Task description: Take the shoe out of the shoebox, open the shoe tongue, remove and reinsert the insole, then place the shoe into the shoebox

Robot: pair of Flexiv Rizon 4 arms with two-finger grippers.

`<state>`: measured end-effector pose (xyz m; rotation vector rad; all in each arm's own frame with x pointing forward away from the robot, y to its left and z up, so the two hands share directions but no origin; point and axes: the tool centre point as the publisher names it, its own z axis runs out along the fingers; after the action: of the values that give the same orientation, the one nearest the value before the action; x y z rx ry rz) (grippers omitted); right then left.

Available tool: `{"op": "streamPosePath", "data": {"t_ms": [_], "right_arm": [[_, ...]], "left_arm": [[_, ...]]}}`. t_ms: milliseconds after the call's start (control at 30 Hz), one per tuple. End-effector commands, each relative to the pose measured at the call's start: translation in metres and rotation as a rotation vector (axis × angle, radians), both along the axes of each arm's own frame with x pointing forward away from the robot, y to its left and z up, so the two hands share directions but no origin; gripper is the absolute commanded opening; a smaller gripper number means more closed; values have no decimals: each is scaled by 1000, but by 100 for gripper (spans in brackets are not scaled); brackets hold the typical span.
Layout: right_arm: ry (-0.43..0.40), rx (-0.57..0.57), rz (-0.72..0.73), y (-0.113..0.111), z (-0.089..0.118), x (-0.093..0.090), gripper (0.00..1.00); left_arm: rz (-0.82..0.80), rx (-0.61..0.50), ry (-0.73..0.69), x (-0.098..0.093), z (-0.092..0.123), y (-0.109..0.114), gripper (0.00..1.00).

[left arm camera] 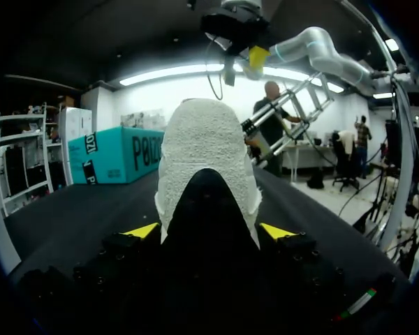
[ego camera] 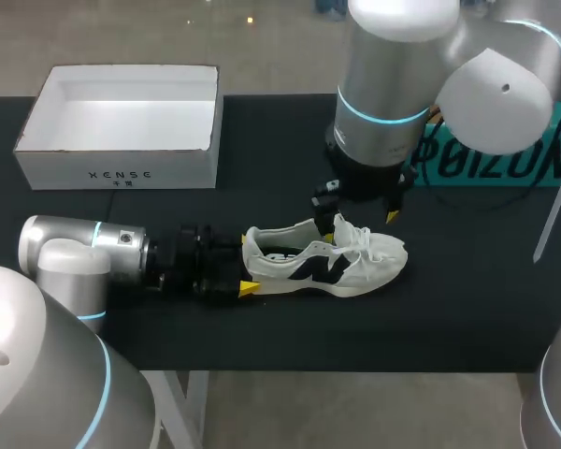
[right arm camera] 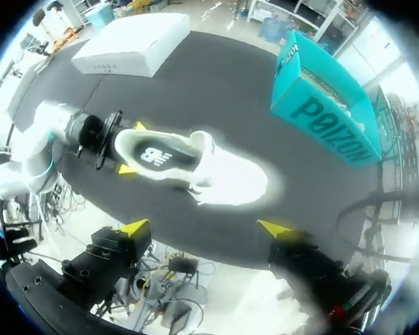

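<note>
Shoe (ego camera: pixel 323 264) is lying out of the shoebox (ego camera: pixel 122 168), near the middle of the counter (ego camera: pixel 467 299); left hand (ego camera: pixel 245 273) is clamping its heel, right hand (ego camera: pixel 360 224) is hovering wide open above; tongue, insole and reboxing steps are waiting

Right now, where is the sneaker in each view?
Head view: sneaker mid-table, heel in the left claw.
Left wrist view: its heel fills the middle, gripped by that claw.
Right wrist view: lying below the open right claw.
Shared landmark: the teal box on the table.
</note>
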<state>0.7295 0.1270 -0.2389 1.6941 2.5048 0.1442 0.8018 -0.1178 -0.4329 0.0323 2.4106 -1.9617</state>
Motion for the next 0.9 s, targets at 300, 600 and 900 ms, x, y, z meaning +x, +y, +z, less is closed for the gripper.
{"op": "streamPosePath", "data": {"t_ms": [300,600,900], "right_arm": [[174,51,783,-11,0,-4,100],[174,51,783,-11,0,-4,100],[202,-6,1076,31,-2,-15,100]], "left_arm": [[-1,0,1,0,-1,-1,0],[-1,0,1,0,-1,-1,0],[-1,0,1,0,-1,-1,0]]}}
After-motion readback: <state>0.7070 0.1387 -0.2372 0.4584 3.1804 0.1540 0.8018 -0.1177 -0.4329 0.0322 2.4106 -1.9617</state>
